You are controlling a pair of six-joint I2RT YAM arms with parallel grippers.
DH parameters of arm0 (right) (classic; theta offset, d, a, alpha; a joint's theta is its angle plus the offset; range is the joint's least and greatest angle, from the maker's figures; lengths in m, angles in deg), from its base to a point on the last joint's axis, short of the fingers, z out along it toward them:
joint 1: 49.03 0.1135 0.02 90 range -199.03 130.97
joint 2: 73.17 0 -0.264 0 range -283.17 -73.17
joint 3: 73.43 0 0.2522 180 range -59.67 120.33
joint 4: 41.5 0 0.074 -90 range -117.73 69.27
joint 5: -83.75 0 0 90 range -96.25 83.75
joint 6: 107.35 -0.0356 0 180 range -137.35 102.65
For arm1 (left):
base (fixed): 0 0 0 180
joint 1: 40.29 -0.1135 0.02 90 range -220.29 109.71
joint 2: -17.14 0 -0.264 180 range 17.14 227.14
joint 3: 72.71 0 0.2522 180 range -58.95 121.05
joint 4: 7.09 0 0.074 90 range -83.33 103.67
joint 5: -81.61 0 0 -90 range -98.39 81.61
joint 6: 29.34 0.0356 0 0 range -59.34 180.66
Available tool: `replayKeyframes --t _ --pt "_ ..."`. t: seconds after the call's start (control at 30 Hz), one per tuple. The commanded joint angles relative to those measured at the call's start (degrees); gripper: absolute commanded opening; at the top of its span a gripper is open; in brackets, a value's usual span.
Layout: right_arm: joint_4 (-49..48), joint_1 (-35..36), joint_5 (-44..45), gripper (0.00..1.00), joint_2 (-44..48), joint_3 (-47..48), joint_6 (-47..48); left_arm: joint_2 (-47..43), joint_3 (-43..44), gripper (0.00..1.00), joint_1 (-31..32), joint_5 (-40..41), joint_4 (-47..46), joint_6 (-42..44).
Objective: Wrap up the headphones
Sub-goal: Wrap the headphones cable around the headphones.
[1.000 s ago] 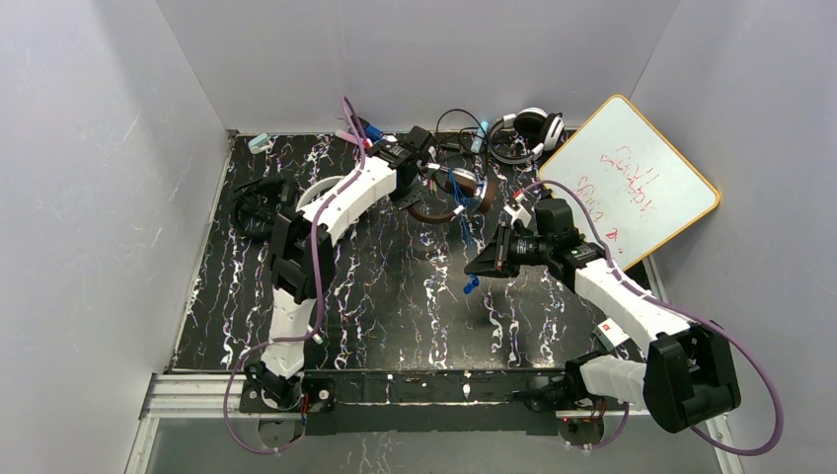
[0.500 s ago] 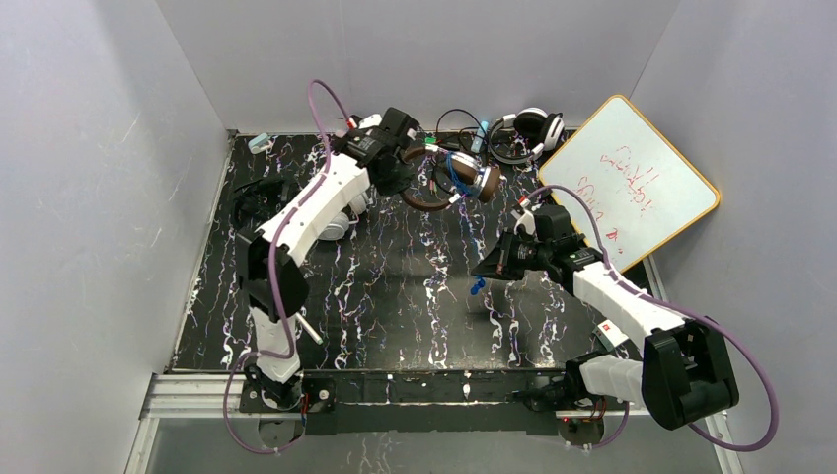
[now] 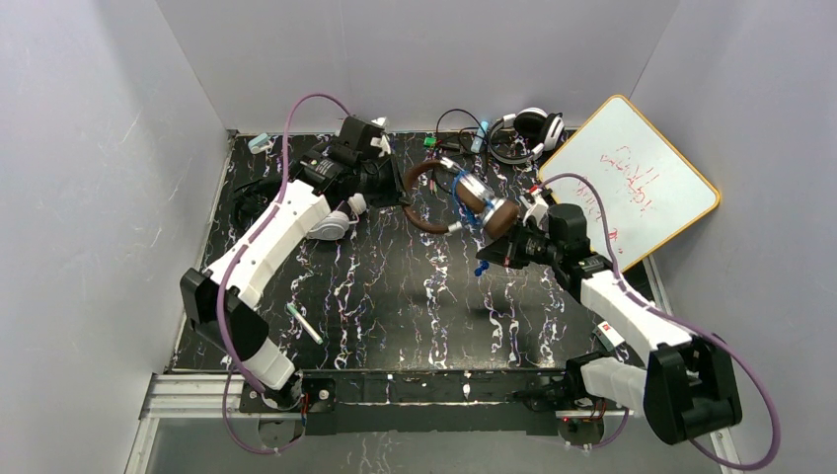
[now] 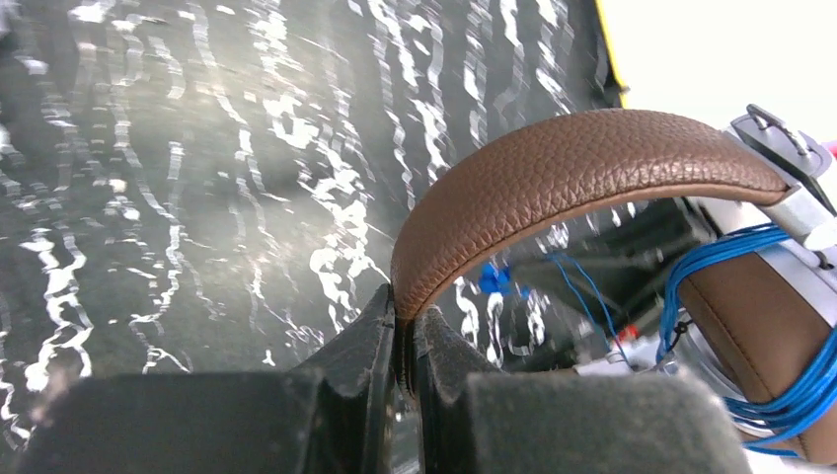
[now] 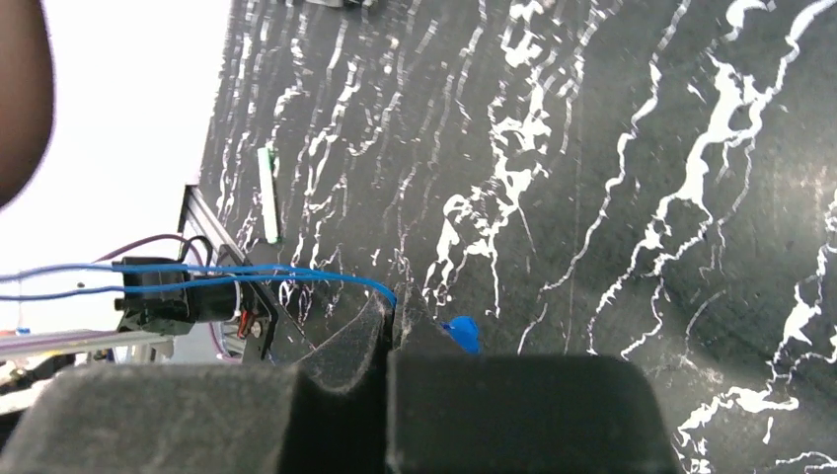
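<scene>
The brown headphones (image 3: 426, 223) hang above the black marbled table at the back centre. A blue cord (image 3: 462, 194) is wound round their ear cups. My left gripper (image 3: 400, 190) is shut on the brown leather headband (image 4: 572, 168), as its wrist view (image 4: 405, 331) shows. My right gripper (image 3: 486, 259) is just below the brown ear cup (image 3: 498, 215). It is shut on the blue cord (image 5: 247, 272) and pulls it taut; the blue plug (image 5: 462, 334) dangles beside its fingers (image 5: 393, 306). A white headset (image 3: 331, 225) lies under the left arm. A black headset (image 3: 255, 195) lies at the far left.
A black-and-white headset (image 3: 525, 130) with loose cords lies at the back right. A whiteboard (image 3: 632, 183) leans against the right wall. A pale pen (image 3: 304, 323) lies on the table's near left, and also shows in the right wrist view (image 5: 266, 193).
My left arm rose, carrying the headband with it and turning the headphones. My right gripper moved back and right with the cord, closer under the ear cup.
</scene>
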Motion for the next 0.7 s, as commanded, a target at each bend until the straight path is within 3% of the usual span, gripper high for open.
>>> replayKeyframes --t 0.0,0.17,0.33,0.4,0.5,0.67 --pt "-11.63 -0.46 -4.26 0.01 7.62 -3.48 1.96 -6.97 -3.58 0.0 -0.03 -20.1 -7.57 9.14" --pt "-18.11 -0.6 -10.55 0.01 13.27 -5.93 0.92 -12.27 -8.95 0.0 -0.04 -34.26 -12.99 17.98" --pt "-17.33 -0.67 -17.4 0.01 16.16 -4.67 2.9 -16.41 -12.48 0.0 -0.14 -39.68 -13.28 29.46" --pt "-15.53 -0.65 -19.77 0.01 15.74 -3.34 2.92 -18.05 -14.24 0.0 -0.17 -37.18 -11.4 36.4" --pt "-10.7 -0.58 -23.52 0.01 12.35 -0.11 2.22 -19.28 -16.18 0.0 -0.13 -25.93 -7.52 45.37" --pt "-6.16 -0.51 -31.44 0.01 2.65 3.23 -0.16 -14.37 -14.62 0.0 0.81 -16.49 -0.3 55.9"
